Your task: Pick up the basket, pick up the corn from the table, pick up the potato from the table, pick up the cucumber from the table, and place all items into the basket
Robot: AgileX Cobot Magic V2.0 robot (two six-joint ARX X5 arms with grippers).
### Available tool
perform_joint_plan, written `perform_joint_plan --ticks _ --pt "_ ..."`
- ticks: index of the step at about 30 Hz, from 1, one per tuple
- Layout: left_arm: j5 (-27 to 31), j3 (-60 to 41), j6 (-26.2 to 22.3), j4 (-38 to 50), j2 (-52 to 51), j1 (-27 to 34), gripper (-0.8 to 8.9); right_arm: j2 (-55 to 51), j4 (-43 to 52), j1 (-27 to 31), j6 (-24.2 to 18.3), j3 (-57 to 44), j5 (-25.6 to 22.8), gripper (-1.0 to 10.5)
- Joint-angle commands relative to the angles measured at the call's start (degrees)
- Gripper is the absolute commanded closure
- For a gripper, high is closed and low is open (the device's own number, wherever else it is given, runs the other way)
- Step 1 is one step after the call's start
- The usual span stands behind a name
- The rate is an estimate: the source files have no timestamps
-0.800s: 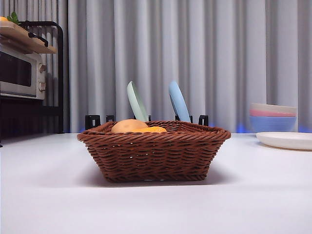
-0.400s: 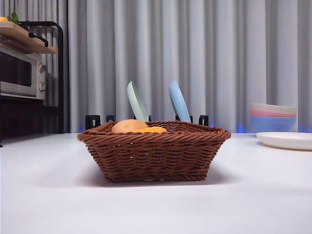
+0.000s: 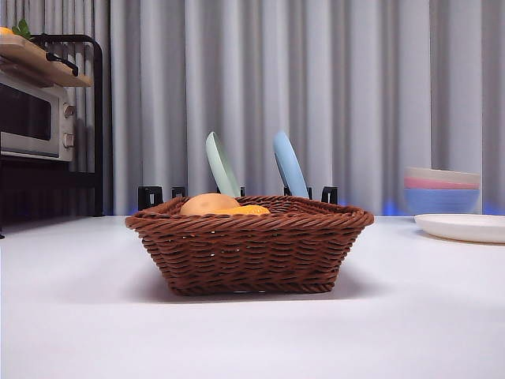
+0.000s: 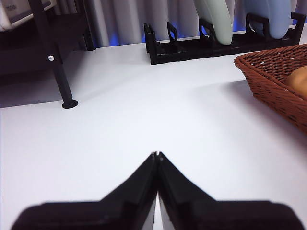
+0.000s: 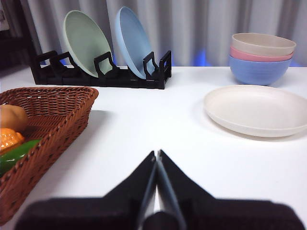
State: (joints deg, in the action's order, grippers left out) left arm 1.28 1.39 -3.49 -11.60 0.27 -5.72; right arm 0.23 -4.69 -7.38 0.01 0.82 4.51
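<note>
The brown wicker basket (image 3: 248, 245) stands on the white table (image 3: 79, 316) in the middle of the front view. The tan potato (image 3: 207, 204) and the orange corn (image 3: 248, 210) lie inside it and show above the rim. In the right wrist view the basket (image 5: 53, 115) holds the potato (image 5: 12, 117), the corn (image 5: 8, 139) and the green cucumber (image 5: 17, 153). My right gripper (image 5: 156, 154) is shut and empty, low over the table beside the basket. My left gripper (image 4: 156, 155) is shut and empty on the basket's (image 4: 276, 81) other side. Neither arm shows in the front view.
A black plate rack (image 3: 237, 192) with a pale green plate (image 3: 221, 164) and a blue plate (image 3: 289, 164) stands behind the basket. Stacked bowls (image 3: 442, 189) and a white plate (image 3: 464, 227) are at the right. A microwave on a black shelf (image 3: 35, 118) is at the left.
</note>
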Motion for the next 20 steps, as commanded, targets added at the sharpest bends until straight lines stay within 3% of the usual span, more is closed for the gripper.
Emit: perform_joint_plan --ticks 1,20 --pt "0.02 -0.70 -0.66 -0.07 -0.15 0.17 8.14 -0.17 -0.04 0.09 0.79 -0.48 0.02 9.5" --pt "0.02 -0.70 -0.68 -0.07 -0.15 0.17 8.14 -0.07 -2.08 0.09 0.72 -0.46 -0.22 9.5"
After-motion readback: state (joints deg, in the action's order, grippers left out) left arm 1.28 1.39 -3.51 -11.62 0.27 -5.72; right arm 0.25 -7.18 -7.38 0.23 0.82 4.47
